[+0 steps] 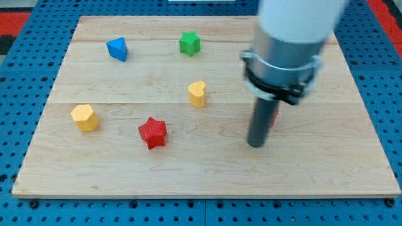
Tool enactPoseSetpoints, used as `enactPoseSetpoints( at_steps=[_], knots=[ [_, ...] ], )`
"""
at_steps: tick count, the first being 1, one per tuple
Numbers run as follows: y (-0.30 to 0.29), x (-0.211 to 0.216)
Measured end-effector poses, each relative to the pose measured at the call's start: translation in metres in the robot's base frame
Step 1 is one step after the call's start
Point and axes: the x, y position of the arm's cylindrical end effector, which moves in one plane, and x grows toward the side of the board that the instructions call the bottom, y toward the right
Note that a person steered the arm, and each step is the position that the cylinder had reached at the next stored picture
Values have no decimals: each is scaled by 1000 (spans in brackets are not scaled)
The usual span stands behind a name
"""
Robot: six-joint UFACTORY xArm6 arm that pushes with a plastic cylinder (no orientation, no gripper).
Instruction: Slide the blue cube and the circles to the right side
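My tip (255, 144) moves just above the wooden board (201, 176) right of centre, under the grey arm (286, 44). A red block (274, 117) shows as a sliver just behind the rod on its right, shape hidden. A blue block (117, 48), roughly triangular, lies at the top left. A yellow rounded block (197, 93) lies left of the tip near the centre. A yellow hexagon-like block (84, 117) lies at the left. A red star (152, 132) lies at the lower middle. A green star (189, 43) lies at the top centre.
The board lies on a blue pegboard table (25, 75). The arm's body covers the board's top right corner.
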Motion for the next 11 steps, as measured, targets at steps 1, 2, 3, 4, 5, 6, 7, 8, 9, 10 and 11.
enactPoseSetpoints(
  at_steps=[1,2,3,4,5,6,7,8,9,10,11],
  knots=[
    [-5,-42],
    [-16,-51],
    [61,-51],
    [41,-54],
    [-11,-80],
    [14,-98],
    [25,-136],
    [26,-139],
    [31,-123],
    [31,-110],
    [45,-110]
  ],
)
